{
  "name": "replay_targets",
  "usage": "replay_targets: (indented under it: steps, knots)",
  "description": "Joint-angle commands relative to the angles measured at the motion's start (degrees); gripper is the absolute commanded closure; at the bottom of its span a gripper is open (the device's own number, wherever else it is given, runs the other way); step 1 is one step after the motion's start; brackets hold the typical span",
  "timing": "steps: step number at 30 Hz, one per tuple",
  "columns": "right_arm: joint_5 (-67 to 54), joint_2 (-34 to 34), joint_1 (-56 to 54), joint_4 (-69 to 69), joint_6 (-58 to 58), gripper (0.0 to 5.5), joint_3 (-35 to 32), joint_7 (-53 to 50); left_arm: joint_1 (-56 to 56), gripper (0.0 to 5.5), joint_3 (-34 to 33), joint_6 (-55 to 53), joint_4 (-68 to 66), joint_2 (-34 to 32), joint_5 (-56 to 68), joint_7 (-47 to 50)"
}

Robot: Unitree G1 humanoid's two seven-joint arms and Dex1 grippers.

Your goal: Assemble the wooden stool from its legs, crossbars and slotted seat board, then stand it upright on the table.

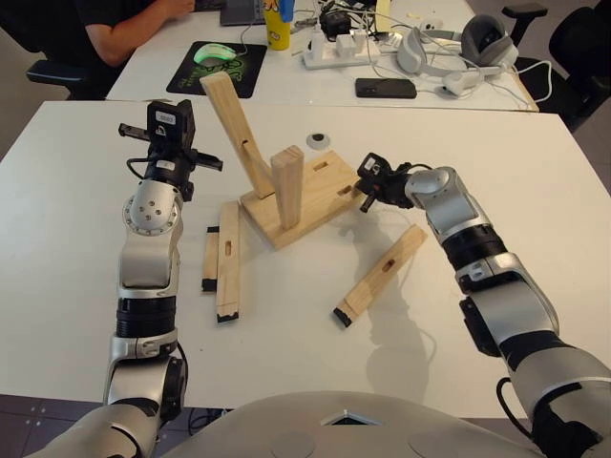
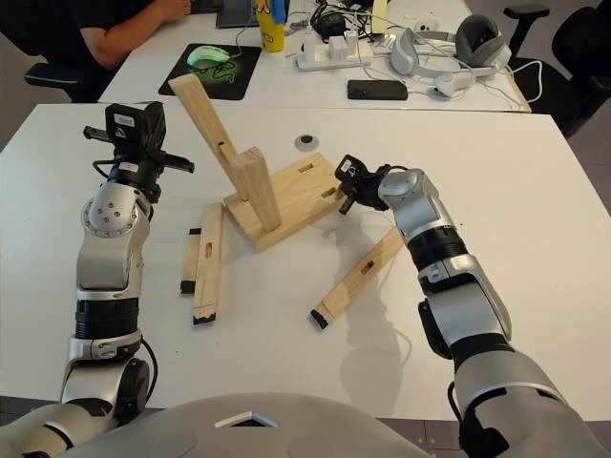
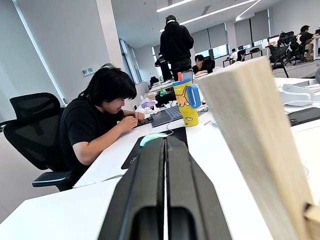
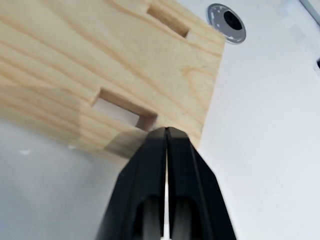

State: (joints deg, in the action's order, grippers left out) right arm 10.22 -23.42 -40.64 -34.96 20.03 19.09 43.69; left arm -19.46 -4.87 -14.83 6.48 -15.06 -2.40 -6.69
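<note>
Right wrist: fingers (image 4: 148,172) closed at seat board (image 4: 75,60).

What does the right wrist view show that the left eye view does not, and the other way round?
Right wrist view: the right gripper, fingers shut, its tip close to the edge of the seat board, beside an empty slot. Left eye view: a tall tilted leg and a shorter leg standing in the board, and three loose pieces lying on the table. Both: the board, that gripper and the round table grommet.
</note>
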Motion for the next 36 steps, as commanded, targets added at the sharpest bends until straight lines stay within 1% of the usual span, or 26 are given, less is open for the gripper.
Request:
replay_targets:
  steps: [1, 4, 6, 8, 10, 14, 17, 20, 22, 25, 28, 32, 34, 36]
  knots:
    - [-1.8, -7.4, 20.9, 17.7, 16.8, 5.50, 9.3, 14.0, 0.6, 5.48, -1.2, -0.4, 0.6, -0.5, 0.2, 0.4]
    - [-4.5, -13.6, 27.0, 31.7, 22.2, 5.50, 11.1, 17.5, 1.4, 5.48, -1.8, -0.6, 1.2, -0.7, 0.3, 0.4]
    - [-7.4, -16.1, 29.3, 39.6, 25.8, 5.50, 11.9, 18.8, 2.2, 5.48, -2.1, -0.8, 1.8, -0.7, 0.1, 0.5]
    - [-10.7, -17.1, 30.8, 45.9, 28.6, 5.50, 12.2, 19.4, 2.4, 5.48, -2.1, -1.0, 2.0, -0.6, 0.1, 0.4]
    - [-14.0, -16.3, 31.2, 49.8, 29.8, 5.50, 11.7, 19.2, 2.3, 5.48, -2.1, -1.1, 1.9, -0.6, 0.1, 0.3]
    - [-18.7, -9.9, 30.2, 51.1, 29.6, 5.50, 7.5, 13.9, 2.3, 5.48, -2.0, -1.3, 2.0, -0.5, 0.1, 0.1]
    - [-18.4, -7.6, 30.4, 49.7, 27.6, 5.50, 7.4, 9.9, 2.1, 5.48, -1.8, -1.5, 2.0, -0.6, 0.2, -0.3]
    - [-19.4, -4.5, 30.9, 48.7, 24.9, 5.50, 4.5, 6.4, 2.1, 5.48, -1.6, -1.5, 1.6, -0.8, 0.2, -0.9]
    - [-21.6, -3.1, 30.6, 49.4, 24.6, 5.50, 1.3, 5.3, 2.5, 5.48, -1.5, -1.6, 1.8, -0.9, 0.3, -1.2]
    - [-27.6, -1.2, 29.0, 51.7, 25.6, 5.50, -5.6, 5.0, 3.4, 5.48, -1.8, -1.4, 1.8, -1.0, 0.3, -1.5]
    - [-33.4, -2.6, 27.9, 54.6, 29.1, 5.50, -11.5, 5.9, 3.8, 5.48, -1.8, -1.2, 1.6, -1.0, 0.3, -1.6]
    - [-36.5, -7.1, 27.1, 55.5, 31.5, 5.50, -16.4, 6.2, 4.0, 5.48, -2.0, -1.3, 2.1, -1.1, 0.4, -1.6]
    - [-35.4, -10.1, 27.4, 54.3, 30.9, 5.50, -17.3, 5.8, 3.9, 5.48, -2.1, -1.5, 2.2, -1.2, 0.5, -1.6]
    - [-31.1, -12.8, 27.6, 50.4, 27.4, 5.50, -16.4, 4.0, 3.9, 5.48, -2.0, -1.5, 2.3, -1.2, 0.6, -1.7]
